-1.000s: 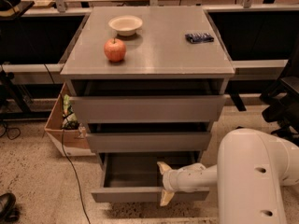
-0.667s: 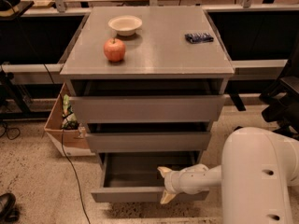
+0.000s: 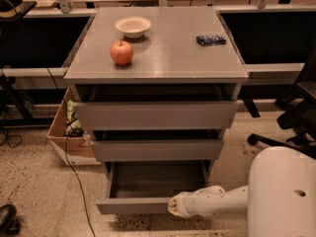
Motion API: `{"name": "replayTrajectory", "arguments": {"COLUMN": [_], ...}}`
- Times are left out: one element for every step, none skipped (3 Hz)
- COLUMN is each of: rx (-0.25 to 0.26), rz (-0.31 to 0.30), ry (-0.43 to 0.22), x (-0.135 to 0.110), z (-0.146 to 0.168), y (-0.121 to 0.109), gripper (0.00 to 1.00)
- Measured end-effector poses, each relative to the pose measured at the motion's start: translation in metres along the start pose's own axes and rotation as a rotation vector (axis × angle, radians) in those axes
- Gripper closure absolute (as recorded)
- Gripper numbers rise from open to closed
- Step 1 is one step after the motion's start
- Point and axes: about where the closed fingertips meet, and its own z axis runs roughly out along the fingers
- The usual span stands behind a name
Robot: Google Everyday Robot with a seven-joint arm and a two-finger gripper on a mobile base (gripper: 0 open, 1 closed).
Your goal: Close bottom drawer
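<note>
The bottom drawer [image 3: 132, 206] has the slimmest grey front of three and stands pulled out near the floor, its grey tray [image 3: 157, 179] open and empty. My gripper [image 3: 173, 205] reaches in from the right on a white arm [image 3: 222, 199]. Its tip is at the right part of the drawer's front panel, at the panel's height. I cannot tell whether it touches the panel. The two drawers above, middle [image 3: 157, 149] and top [image 3: 156, 114], also stand slightly out.
On the cabinet top [image 3: 177, 53] lie a red apple [image 3: 121, 52], a white bowl [image 3: 133, 26] and a dark blue packet [image 3: 211, 39]. A cardboard box [image 3: 68, 139] and a cable [image 3: 74, 181] are at the left. An office chair base [image 3: 281, 137] is at the right.
My gripper has moved a little way at about the same height. The drawer stands out about as far as before.
</note>
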Motion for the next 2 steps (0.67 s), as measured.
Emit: {"name": "replayTrajectory", "arguments": {"rx": [0.003, 0.032], "rz": [0.013, 0.01], "ry": [-0.018, -0.038], "x": [0.005, 0.014], "z": [0.013, 0.03], "y": [0.005, 0.0], "gripper": [1.0, 1.0]}}
